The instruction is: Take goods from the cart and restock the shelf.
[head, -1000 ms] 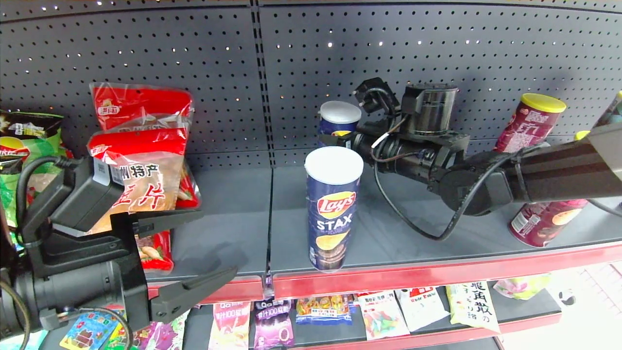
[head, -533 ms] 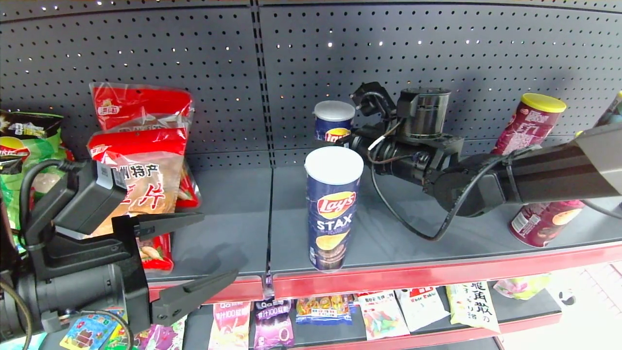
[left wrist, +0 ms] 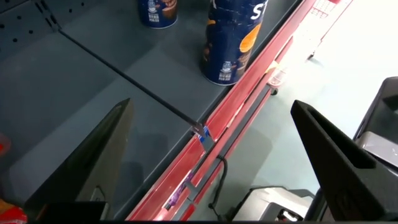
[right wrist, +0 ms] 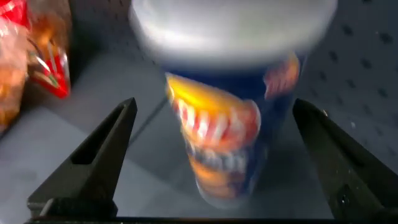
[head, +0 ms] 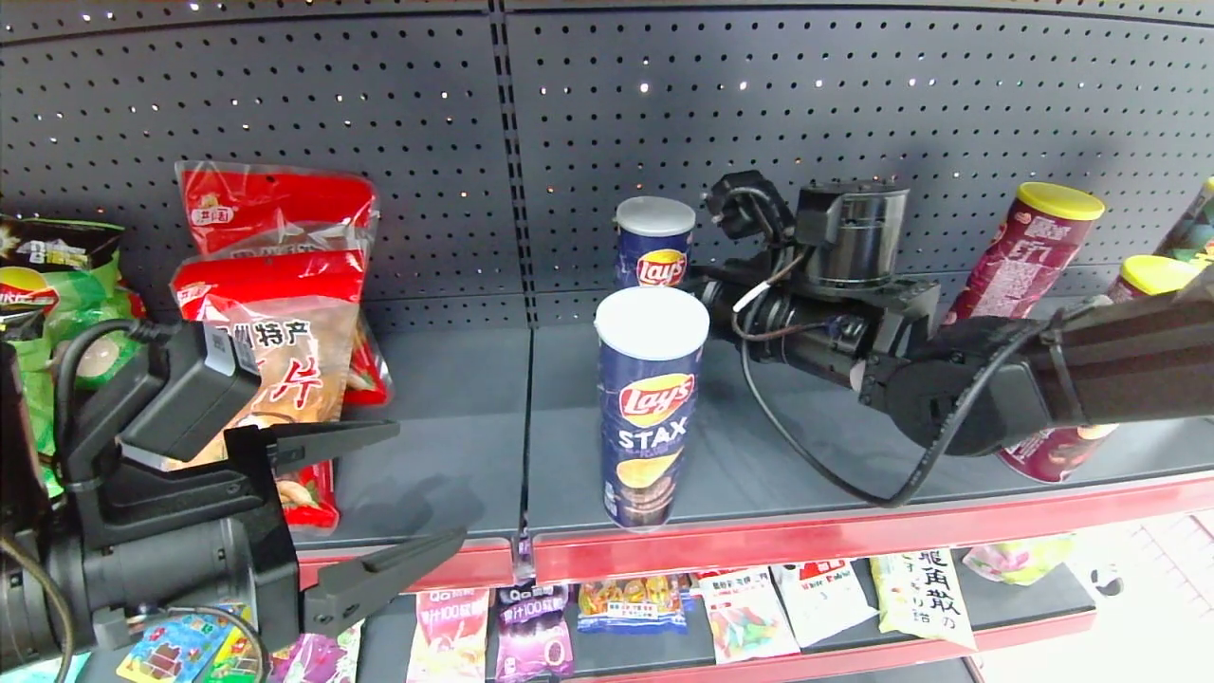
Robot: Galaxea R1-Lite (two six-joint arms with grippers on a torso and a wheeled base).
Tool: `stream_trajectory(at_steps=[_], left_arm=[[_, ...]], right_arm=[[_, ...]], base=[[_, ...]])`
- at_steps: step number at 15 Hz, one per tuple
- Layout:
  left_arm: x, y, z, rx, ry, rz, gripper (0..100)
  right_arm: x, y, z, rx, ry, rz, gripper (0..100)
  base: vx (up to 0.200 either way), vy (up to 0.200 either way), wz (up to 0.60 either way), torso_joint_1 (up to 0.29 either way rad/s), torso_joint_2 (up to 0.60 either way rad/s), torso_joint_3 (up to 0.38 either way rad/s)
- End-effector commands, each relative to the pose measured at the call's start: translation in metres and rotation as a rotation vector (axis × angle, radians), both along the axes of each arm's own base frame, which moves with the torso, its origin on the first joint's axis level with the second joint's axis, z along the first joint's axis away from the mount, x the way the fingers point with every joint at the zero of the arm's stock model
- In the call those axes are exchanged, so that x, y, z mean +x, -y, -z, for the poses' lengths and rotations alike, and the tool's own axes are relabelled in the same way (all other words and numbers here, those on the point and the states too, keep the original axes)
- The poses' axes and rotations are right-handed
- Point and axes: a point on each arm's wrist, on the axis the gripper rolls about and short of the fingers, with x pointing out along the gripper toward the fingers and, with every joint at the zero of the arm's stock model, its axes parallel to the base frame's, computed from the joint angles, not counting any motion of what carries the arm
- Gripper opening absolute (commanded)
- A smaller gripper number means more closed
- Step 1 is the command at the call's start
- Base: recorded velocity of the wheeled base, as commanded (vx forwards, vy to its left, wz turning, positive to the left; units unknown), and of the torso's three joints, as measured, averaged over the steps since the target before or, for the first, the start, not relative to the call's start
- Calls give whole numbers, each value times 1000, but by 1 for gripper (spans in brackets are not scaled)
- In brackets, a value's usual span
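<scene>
Two blue chip cans with white lids stand on the grey shelf (head: 455, 427): the front can (head: 650, 408) near the red edge, the back can (head: 652, 242) by the pegboard. My right gripper (head: 690, 280) is just right of the back can. In the right wrist view it (right wrist: 214, 106) is open, and the back can (right wrist: 230, 112) stands just beyond its fingertips, untouched. My left gripper (head: 430, 484) hangs open and holds nothing at the shelf's front edge, left of the front can. From the left wrist, that gripper (left wrist: 211, 106) faces the front can (left wrist: 233, 43) and the back can (left wrist: 157, 11).
Red snack bags (head: 275, 313) and a green chip bag (head: 47, 285) lean at the shelf's left. Maroon cans with yellow lids (head: 1029, 247) stand at the right. Small packets (head: 664, 607) line the lower shelf. Bare shelf lies between the bags and the blue cans.
My right arm first shifted left with the back can, then drew back to the right, leaving the can standing by the pegboard. The left arm has barely moved.
</scene>
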Motion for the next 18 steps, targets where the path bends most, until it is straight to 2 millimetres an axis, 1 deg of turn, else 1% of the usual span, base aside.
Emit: stream_trajectory(at_steps=[1, 4, 5, 6, 7, 8, 9, 10, 11, 12, 13, 15, 18], left_arm=[[6, 3, 5, 16, -22, 0, 100], [18, 9, 14, 39, -62, 2, 100], [24, 12, 18, 56, -79, 3, 100], [28, 14, 21, 72, -84, 8, 100], [35, 18, 27, 102, -89, 20, 100], [44, 25, 31, 124, -96, 40, 100], [50, 31, 32, 128, -100, 51, 100], [60, 44, 34, 135, -105, 77, 100], [64, 49, 35, 139, -108, 86, 100], [71, 60, 38, 153, -112, 94, 100], [77, 66, 42, 167, -121, 90, 100], [82, 73, 48, 178, -138, 100, 100], [96, 85, 52, 187, -136, 95, 100]], right_arm=[[-22, 22, -5, -12, -8, 46, 100], [-53, 48, -4, -32, -35, 66, 100], [-69, 60, -3, -42, -47, 80, 100], [-80, 66, -1, -47, -53, 83, 100], [-99, 78, 1, -54, -61, 75, 100], [-119, 90, 5, -62, -71, 68, 100], [-131, 97, 8, -64, -73, 63, 100], [-152, 110, 10, -58, -66, 44, 100], [-163, 116, 11, -54, -65, 25, 100], [-184, 126, 14, -42, -51, -13, 100], [-196, 133, 16, -36, -38, -24, 100], [-208, 141, 17, -24, -18, -24, 100], [-212, 145, 11, -5, 11, -8, 100]], base=[[0, 0, 0, 0, 0, 0], [0, 0, 0, 0, 0, 0], [0, 0, 0, 0, 0, 0], [0, 0, 0, 0, 0, 0], [0, 0, 0, 0, 0, 0], [0, 0, 0, 0, 0, 0], [0, 0, 0, 0, 0, 0], [0, 0, 0, 0, 0, 0], [0, 0, 0, 0, 0, 0], [0, 0, 0, 0, 0, 0], [0, 0, 0, 0, 0, 0], [0, 0, 0, 0, 0, 0], [0, 0, 0, 0, 0, 0]])
